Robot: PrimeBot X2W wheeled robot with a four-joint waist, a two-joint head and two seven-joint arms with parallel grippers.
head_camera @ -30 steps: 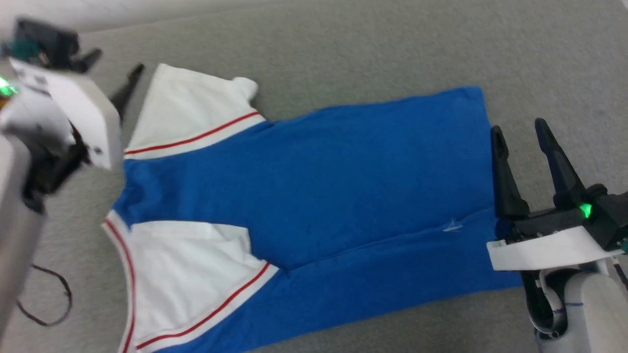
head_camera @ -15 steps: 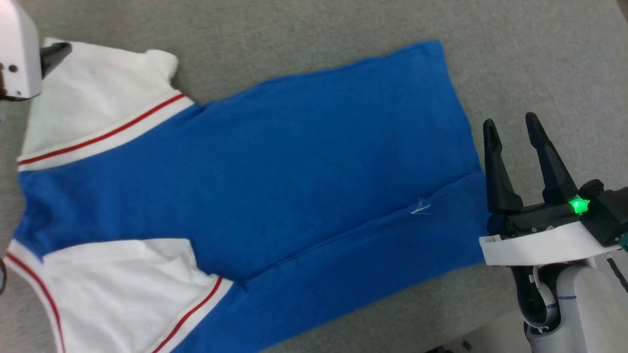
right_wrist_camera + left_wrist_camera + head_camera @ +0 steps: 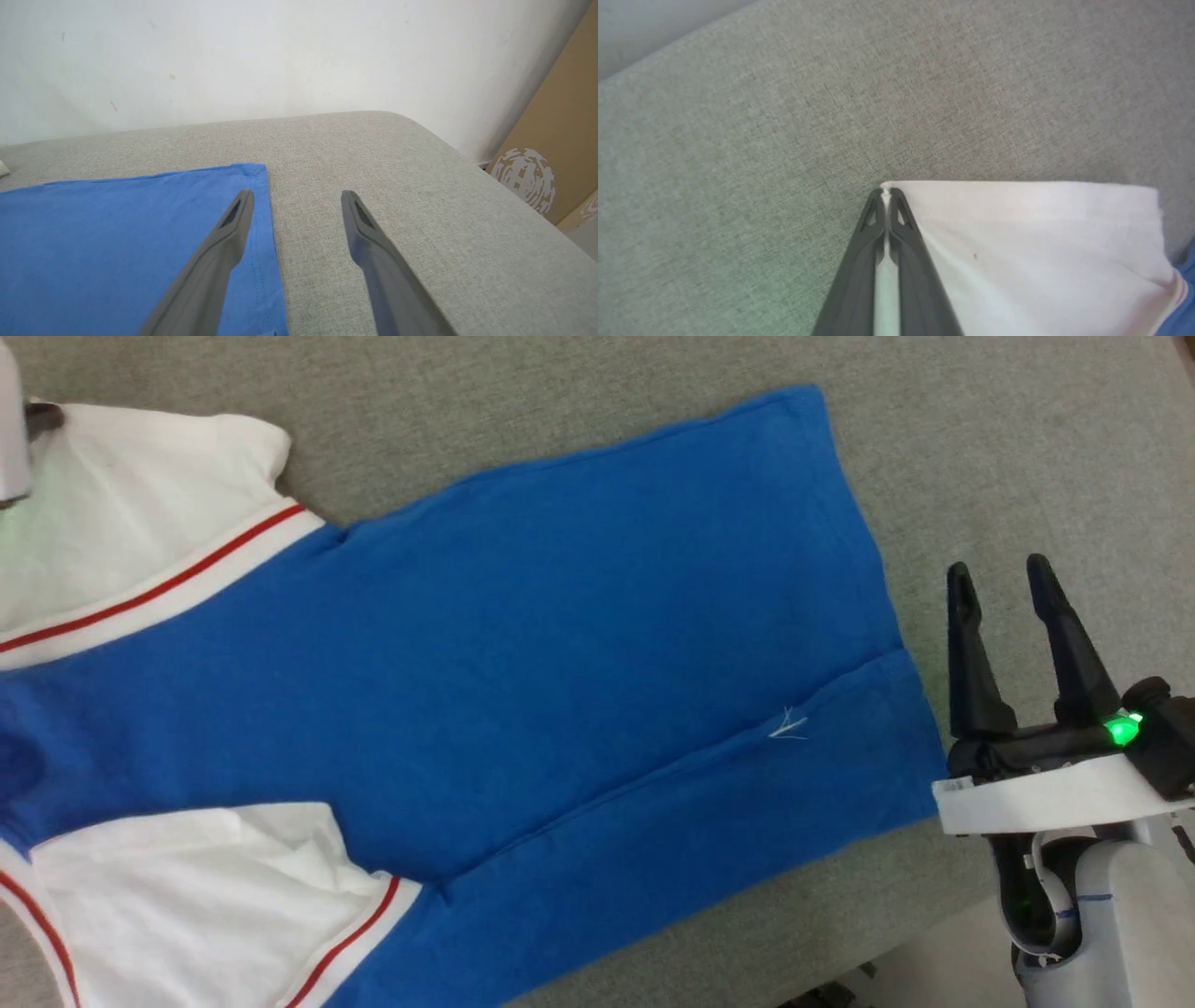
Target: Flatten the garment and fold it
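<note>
The grey fabric tabletop (image 3: 1027, 429) carries the garment (image 3: 560, 644), spread flat. We see the left tool (image 3: 886, 192) closed on the corner of the garment's white sleeve, pinching the fabric between its fingers. The right tool (image 3: 1004, 579) stands wide open and empty just beside the garment's blue hem.

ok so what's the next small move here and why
Probably ease the right gripper forward and down to the far hem corner of the shirt and close on it. The left gripper is shut on the far sleeve corner, while the right jaws hang open beside the hem, holding nothing; with both ends gripped, that side could fold over.
</note>
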